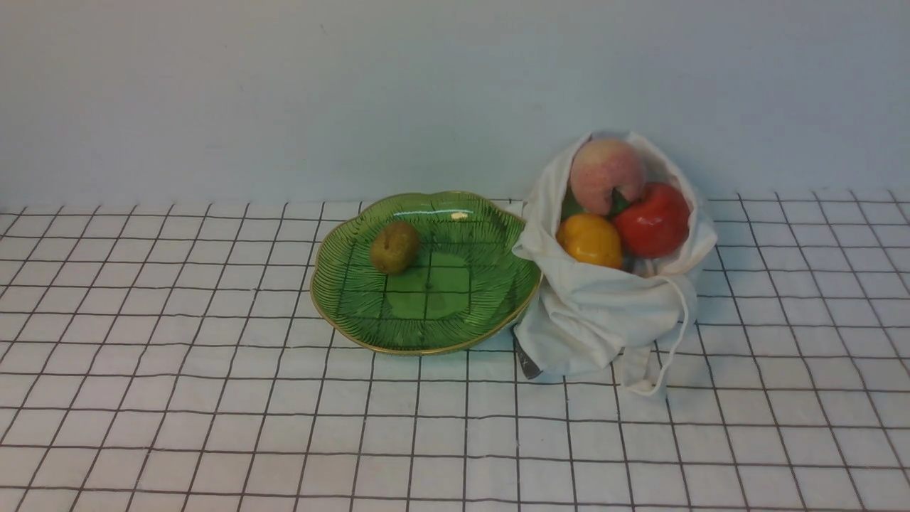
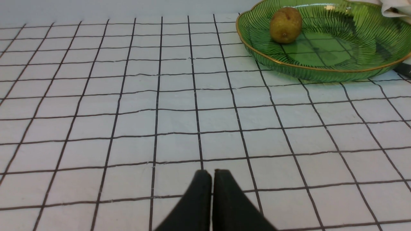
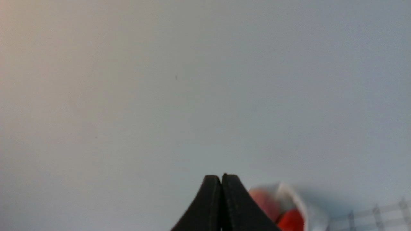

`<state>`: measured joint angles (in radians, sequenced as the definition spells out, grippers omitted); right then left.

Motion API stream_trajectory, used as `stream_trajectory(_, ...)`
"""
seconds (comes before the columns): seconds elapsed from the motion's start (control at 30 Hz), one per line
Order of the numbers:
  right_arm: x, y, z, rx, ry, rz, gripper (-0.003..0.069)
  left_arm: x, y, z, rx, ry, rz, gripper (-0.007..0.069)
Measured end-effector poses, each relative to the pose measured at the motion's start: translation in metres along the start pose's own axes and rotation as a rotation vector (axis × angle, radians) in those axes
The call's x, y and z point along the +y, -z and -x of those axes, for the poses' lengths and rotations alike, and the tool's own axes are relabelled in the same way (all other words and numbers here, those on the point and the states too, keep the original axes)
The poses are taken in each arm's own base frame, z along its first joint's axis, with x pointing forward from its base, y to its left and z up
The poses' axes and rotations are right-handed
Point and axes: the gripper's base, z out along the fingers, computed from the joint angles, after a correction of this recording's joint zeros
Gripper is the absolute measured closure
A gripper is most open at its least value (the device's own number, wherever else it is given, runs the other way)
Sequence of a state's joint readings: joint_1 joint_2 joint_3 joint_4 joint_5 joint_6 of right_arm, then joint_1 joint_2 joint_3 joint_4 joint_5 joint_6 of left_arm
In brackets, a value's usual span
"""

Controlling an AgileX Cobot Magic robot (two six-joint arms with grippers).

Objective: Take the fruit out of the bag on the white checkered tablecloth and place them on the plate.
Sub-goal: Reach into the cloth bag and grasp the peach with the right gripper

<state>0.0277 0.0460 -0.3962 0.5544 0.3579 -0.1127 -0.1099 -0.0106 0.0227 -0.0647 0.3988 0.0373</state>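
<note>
The white cloth bag (image 1: 597,320) stands open on the checkered tablecloth (image 1: 213,398), touching the right edge of the green plate (image 1: 355,313). In its mouth sit a pink peach (image 1: 606,174), a red apple (image 1: 654,220) and a yellow-orange fruit (image 1: 590,240). A brownish-green fruit (image 1: 394,247) lies on the plate's left part, also in the left wrist view (image 2: 285,25). Neither gripper shows in the front view. My left gripper (image 2: 212,175) is shut and empty, low over the cloth, short of the plate (image 2: 321,69). My right gripper (image 3: 221,178) is shut and empty, facing the wall; the peach (image 3: 263,200) and apple (image 3: 290,221) are blurred beyond it.
A plain pale wall (image 1: 284,92) stands right behind the plate and bag. The bag's cord (image 1: 682,313) hangs down its front right side. The bag's edge shows in the left wrist view (image 2: 393,8).
</note>
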Motion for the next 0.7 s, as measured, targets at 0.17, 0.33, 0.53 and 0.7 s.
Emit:
stream_trajectory(0.17, 0.007, -0.029, 0.024, 0.22, 0.258, -0.053, 0.0673, 0.0, 0.0, 0.0, 0.0, 0.0, 0.0, 0.0632)
stream_trajectory(0.33, -0.018, -0.076, -0.016, 0.705, 0.206, -0.173, 0.0673, 0.0, 0.0, 0.0, 0.0, 0.0, 0.0, 0.0632)
stream_trajectory(0.53, -0.038, -0.143, -0.054, 1.033, 0.094, -0.214, 0.0656, 0.0, 0.0, 0.0, 0.0, 0.0, 0.0, 0.0632)
stream_trajectory(0.7, -0.038, -0.201, -0.06, 1.08, 0.074, -0.097, 0.0563, 0.0, 0.0, 0.0, 0.0, 0.0, 0.0, 0.0632)
